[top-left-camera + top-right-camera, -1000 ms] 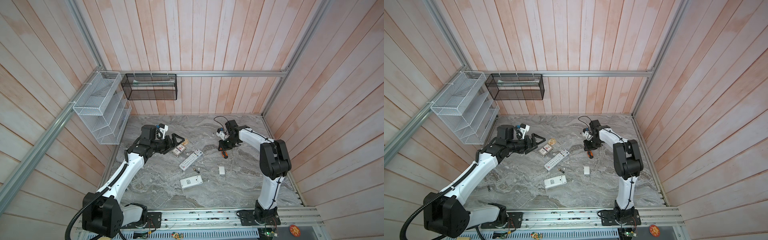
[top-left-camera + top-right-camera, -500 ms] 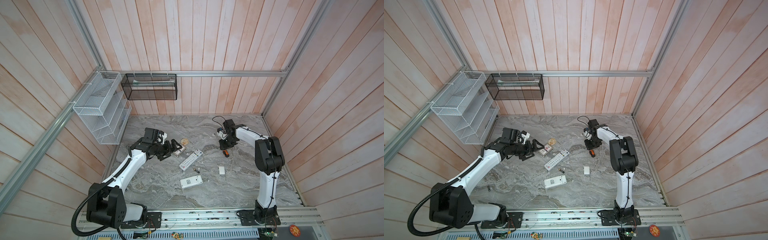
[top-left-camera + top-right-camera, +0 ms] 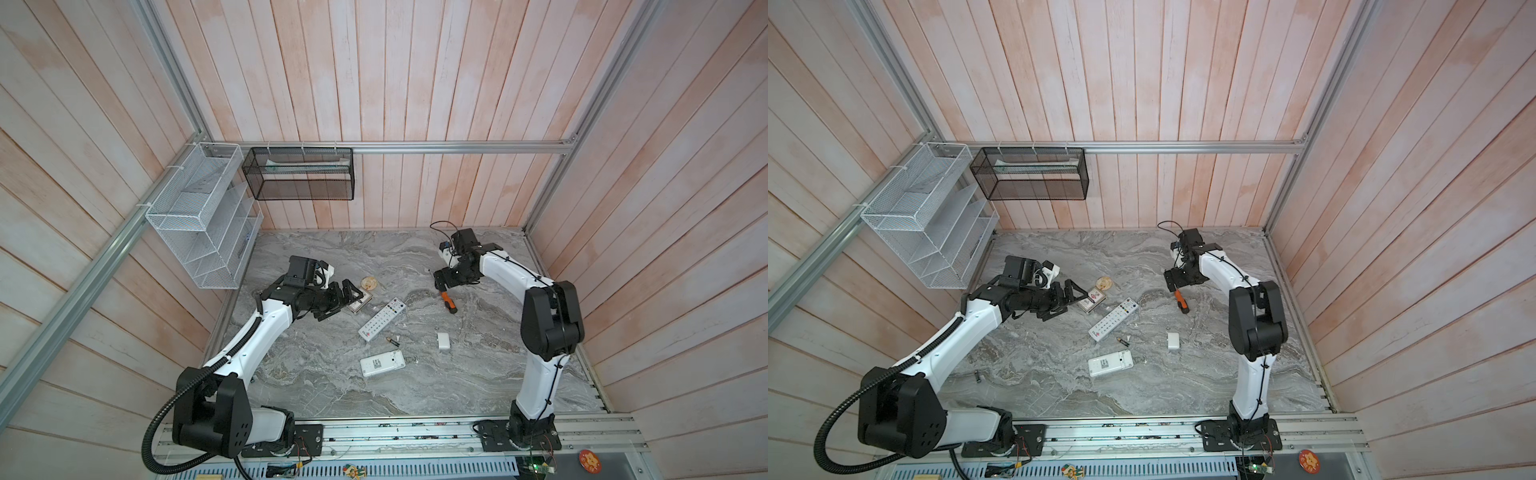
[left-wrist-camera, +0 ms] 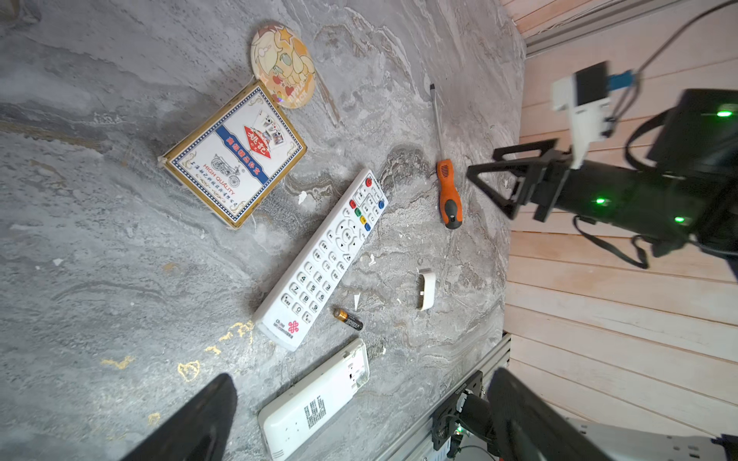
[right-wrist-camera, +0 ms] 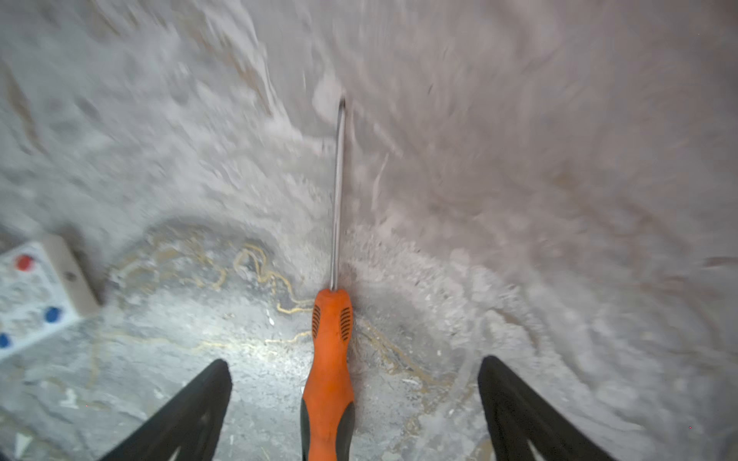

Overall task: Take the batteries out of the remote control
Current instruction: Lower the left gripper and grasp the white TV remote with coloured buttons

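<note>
Right wrist view: right gripper [image 5: 354, 361], jaws wide, flanks an orange-handled screwdriver [image 5: 328, 359] at lower centre; left gripper [image 4: 361, 381] gapes wide too, near the card box.

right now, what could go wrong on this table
1. The battery lies loose close beside the long remote; nudging that remote could roll it away.
2. The screwdriver lies on the table between the fingers of the open right gripper; a sideways move could knock it.
</note>
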`<action>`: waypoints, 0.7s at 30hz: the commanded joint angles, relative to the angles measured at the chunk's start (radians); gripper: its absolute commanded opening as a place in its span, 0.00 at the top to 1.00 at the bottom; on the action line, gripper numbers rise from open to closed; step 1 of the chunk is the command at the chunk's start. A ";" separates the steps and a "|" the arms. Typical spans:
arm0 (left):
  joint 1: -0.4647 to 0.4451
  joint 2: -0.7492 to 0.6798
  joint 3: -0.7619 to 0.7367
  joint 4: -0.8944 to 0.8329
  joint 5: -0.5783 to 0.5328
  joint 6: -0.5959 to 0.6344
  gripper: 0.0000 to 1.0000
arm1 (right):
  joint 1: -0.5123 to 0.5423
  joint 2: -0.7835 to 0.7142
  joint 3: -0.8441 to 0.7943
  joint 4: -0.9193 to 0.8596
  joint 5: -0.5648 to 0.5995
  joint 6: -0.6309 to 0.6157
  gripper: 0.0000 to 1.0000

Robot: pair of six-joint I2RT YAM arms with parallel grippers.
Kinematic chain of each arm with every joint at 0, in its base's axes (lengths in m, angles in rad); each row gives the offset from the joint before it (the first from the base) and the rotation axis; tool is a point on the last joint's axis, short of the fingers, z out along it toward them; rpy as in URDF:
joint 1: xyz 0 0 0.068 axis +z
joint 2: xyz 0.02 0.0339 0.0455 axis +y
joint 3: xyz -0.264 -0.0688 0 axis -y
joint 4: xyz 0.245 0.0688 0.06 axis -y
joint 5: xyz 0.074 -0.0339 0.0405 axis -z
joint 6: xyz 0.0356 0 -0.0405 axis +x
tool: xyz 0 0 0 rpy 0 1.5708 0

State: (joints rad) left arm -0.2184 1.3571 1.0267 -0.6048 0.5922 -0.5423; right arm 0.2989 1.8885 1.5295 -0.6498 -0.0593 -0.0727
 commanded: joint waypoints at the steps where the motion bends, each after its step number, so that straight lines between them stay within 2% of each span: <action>1: -0.019 -0.027 0.020 0.016 -0.030 0.061 0.00 | 0.003 -0.215 -0.035 0.222 0.054 0.050 0.02; 3: -0.057 -0.028 0.038 0.004 -0.076 0.108 0.00 | -0.004 -0.346 -0.147 0.434 0.088 0.135 0.02; 4: -0.088 -0.026 0.054 -0.013 -0.116 0.144 0.00 | -0.024 -0.409 -0.208 0.522 0.082 0.230 0.02; 5: -0.125 -0.018 0.073 -0.033 -0.158 0.183 0.00 | -0.063 -0.457 -0.261 0.595 0.016 0.348 0.02; 7: -0.189 0.014 0.111 -0.079 -0.232 0.239 0.00 | -0.169 -0.488 -0.325 0.725 -0.295 0.505 0.02; 8: -0.213 0.035 0.125 -0.096 -0.258 0.257 0.00 | -0.193 -0.486 -0.323 0.730 -0.353 0.554 0.02; 9: -0.234 0.059 0.140 -0.115 -0.285 0.279 0.00 | -0.203 -0.483 -0.297 0.688 -0.365 0.568 0.02; 12: -0.296 0.136 0.187 -0.148 -0.355 0.335 0.00 | -0.204 -0.484 -0.218 0.567 -0.419 0.490 0.02; 15: -0.357 0.239 0.249 -0.178 -0.420 0.400 0.00 | -0.210 -0.478 -0.141 0.436 -0.551 0.442 0.02; 17: -0.389 0.315 0.295 -0.198 -0.472 0.435 0.00 | -0.208 -0.470 -0.086 0.335 -0.586 0.416 0.02; 21: -0.409 0.456 0.401 -0.213 -0.473 0.471 0.00 | -0.207 -0.507 -0.098 0.277 -0.672 0.413 0.02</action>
State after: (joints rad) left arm -0.6231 1.7615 1.3670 -0.7776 0.1741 -0.1413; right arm 0.0891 1.4124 1.4216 -0.2707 -0.6090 0.3553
